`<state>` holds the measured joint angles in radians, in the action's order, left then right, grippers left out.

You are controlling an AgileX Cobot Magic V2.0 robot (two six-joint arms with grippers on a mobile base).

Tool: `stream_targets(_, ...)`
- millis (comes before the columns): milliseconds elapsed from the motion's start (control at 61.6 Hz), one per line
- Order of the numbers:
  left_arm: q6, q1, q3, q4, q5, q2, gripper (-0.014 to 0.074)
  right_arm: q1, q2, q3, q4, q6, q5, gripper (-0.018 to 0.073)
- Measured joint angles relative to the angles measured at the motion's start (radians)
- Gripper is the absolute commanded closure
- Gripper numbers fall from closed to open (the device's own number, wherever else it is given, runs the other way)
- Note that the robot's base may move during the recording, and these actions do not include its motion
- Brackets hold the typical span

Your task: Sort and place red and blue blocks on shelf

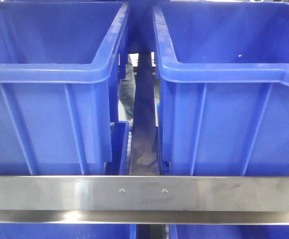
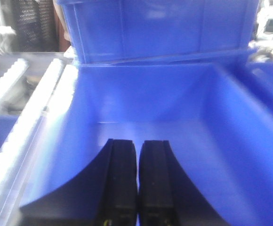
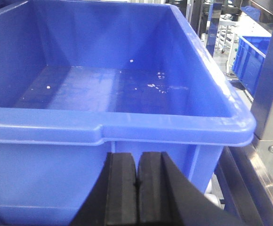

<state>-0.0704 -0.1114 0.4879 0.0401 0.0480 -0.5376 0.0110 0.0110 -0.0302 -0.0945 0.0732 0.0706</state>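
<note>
My left end effector (image 2: 137,183) sits pressed together low in frame inside a blue bin (image 2: 230,141), my right end effector (image 3: 137,188) likewise, before another bin's (image 3: 127,129) rim.

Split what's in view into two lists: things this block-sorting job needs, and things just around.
Job:
- shelf rail
- left bin
- right bin
- left gripper, shut, empty
- right gripper, shut, empty
No blocks are in view.

Around:
- far bin
- roller track

Shelf (image 1: 144,194): steel front rail w/ 2 screws; left blue bin (image 1: 50,99) & right blue bin (image 1: 229,99) sit side by side behind it, gap btwn.
</note>
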Motion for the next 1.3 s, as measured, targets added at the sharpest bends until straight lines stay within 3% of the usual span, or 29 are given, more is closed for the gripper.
stream_targets(227, 0.081, 0.062, -0.173, -0.112, -0.121, 0.13, 0.0474, 0.001, 0.0, 0.0, 0.0, -0.002, 0.0, 0.0503)
stream_targets(600, 0.088, 0.071, -0.489, -0.126, -0.138, 0.464, 0.0473, 0.001, 0.0, 0.0, 0.0, -0.002, 0.0, 0.0503)
stream_targets(860, 0.08, 0.071, -0.494, -0.106, -0.014, 0.543, 0.0473, 0.001, 0.0, 0.0, 0.0, -0.002, 0.0, 0.0503)
stream_targets(1298, 0.08, 0.071, -0.494, -0.104, -0.011, 0.543, 0.0473, 0.001, 0.0, 0.0, 0.0, -0.004, 0.0, 0.0503)
